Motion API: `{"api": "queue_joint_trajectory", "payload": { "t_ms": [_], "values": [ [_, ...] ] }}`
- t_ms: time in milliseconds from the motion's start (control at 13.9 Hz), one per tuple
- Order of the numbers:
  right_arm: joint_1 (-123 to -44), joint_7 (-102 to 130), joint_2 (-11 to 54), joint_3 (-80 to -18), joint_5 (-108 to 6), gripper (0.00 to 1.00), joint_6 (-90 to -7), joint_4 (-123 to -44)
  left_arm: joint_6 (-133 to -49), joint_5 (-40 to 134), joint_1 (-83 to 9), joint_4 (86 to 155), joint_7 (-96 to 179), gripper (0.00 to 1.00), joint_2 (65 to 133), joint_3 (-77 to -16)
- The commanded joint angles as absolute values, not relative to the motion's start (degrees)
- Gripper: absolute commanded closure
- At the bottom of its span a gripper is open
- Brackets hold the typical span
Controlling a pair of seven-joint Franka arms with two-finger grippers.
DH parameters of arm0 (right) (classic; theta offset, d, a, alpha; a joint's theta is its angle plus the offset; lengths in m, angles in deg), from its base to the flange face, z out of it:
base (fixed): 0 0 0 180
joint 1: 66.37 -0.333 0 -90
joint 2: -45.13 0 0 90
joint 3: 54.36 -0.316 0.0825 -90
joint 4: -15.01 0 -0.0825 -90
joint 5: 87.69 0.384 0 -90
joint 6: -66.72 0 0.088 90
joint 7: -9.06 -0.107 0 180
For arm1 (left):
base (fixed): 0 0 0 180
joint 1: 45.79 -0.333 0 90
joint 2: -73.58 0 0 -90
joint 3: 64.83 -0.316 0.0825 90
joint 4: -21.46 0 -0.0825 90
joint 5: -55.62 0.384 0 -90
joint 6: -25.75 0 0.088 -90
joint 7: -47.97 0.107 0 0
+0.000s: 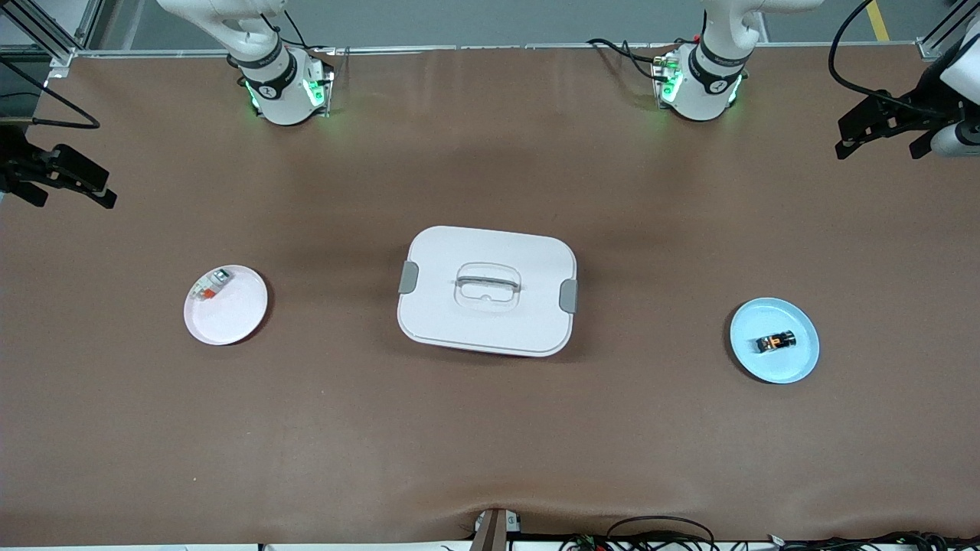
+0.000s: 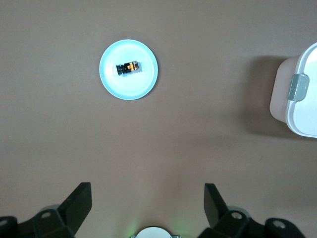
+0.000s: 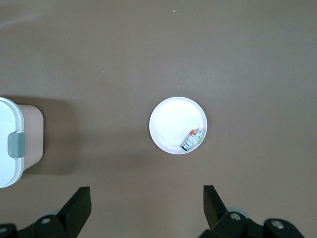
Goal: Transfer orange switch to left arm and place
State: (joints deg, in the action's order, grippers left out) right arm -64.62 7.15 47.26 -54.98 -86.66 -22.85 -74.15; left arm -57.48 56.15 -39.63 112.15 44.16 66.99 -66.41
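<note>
The orange switch (image 1: 775, 342), a small white-grey piece with a red-orange bit, lies on a white plate toward the right arm's end of the table. The right wrist view shows the switch (image 2: 129, 68) too. The white lidded box (image 1: 490, 325) stands in the middle of the table, between the two plates. My left gripper (image 1: 840, 139) is open and empty, up in the air over the table's end, apart from the switch; it also shows in its own view (image 2: 147, 191). My right gripper (image 1: 80, 200) is open and empty over the right arm's end of the table, also seen in its own view (image 3: 147, 193).
A light blue plate toward the left arm's end holds a tiny black part with orange markings. The box has grey side latches (image 1: 568, 295) and a recessed handle. Cables lie along the table's edge nearest the front camera.
</note>
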Motion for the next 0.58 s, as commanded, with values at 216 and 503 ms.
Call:
{"api": "queue_joint_trajectory", "payload": {
  "t_ms": [216,503],
  "values": [
    [-64.08,7.22,46.88,-55.59,-87.51,0.00,-22.05,-72.97,-58.19,56.50,-39.20,109.88,43.14,0.00,68.65,-65.98],
    [-63.99,7.22,46.88,-55.50,-87.51,0.00,-22.05,-72.88,-58.36,56.41,-39.72,109.79,43.05,0.00,69.79,-64.14]
  ]
}}
